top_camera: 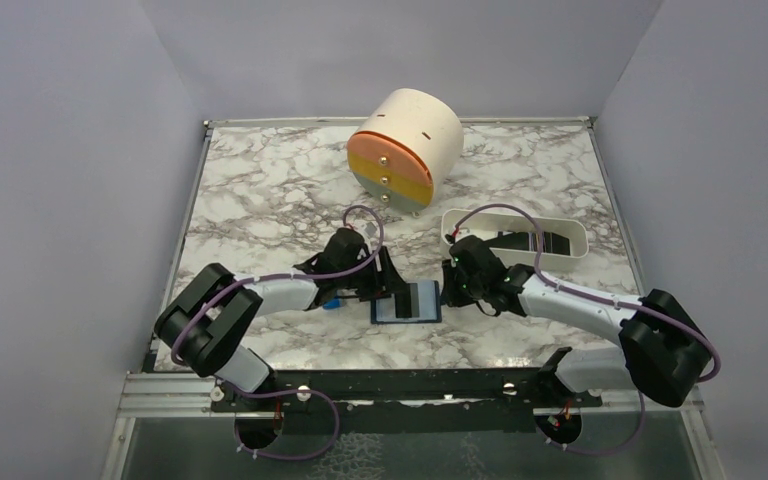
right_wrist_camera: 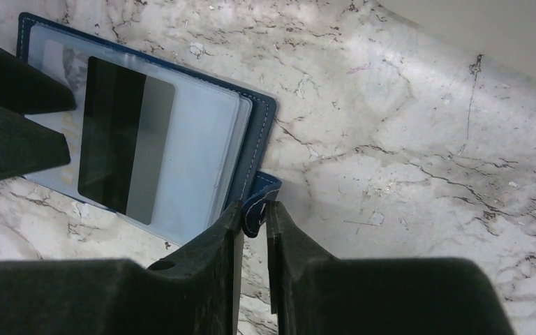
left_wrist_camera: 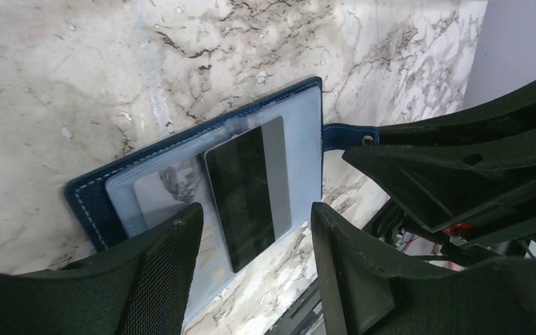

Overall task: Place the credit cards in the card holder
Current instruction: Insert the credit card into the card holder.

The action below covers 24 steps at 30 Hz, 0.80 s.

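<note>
While the card holder (top_camera: 407, 301) lay open on the tabletop (top_camera: 260, 190), a credit card (left_wrist_camera: 248, 192) upon it, its snap tab (right_wrist_camera: 264, 187) at 3 o'clock was pinched by the right claw (right_wrist_camera: 253, 209); the left claw (left_wrist_camera: 255, 213) was spread wide.

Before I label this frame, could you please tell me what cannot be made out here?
- Top view: what lies in the white tray is too small and dark to identify.
- Left wrist view: the left gripper, jaws apart, hides the near end of the card holder.
- Both wrist views: whether the credit card sits in a slot or lies on top cannot be told.
</note>
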{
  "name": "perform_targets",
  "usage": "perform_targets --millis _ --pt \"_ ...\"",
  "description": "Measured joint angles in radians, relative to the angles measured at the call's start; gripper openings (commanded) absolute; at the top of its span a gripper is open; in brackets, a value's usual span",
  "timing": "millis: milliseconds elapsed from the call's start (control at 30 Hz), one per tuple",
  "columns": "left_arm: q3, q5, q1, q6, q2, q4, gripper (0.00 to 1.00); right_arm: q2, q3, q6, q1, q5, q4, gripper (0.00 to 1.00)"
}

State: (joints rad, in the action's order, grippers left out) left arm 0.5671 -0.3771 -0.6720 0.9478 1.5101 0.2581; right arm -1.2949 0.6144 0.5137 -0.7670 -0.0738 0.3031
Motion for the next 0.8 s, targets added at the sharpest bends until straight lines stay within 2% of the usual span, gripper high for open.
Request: perform_targets --millis 800 --pt "0.065 0.0 -0.104 0.08 0.061 0.017 0.6 -0.012 -0.076 0.024 0.0 0.019 -0.151 0.07"
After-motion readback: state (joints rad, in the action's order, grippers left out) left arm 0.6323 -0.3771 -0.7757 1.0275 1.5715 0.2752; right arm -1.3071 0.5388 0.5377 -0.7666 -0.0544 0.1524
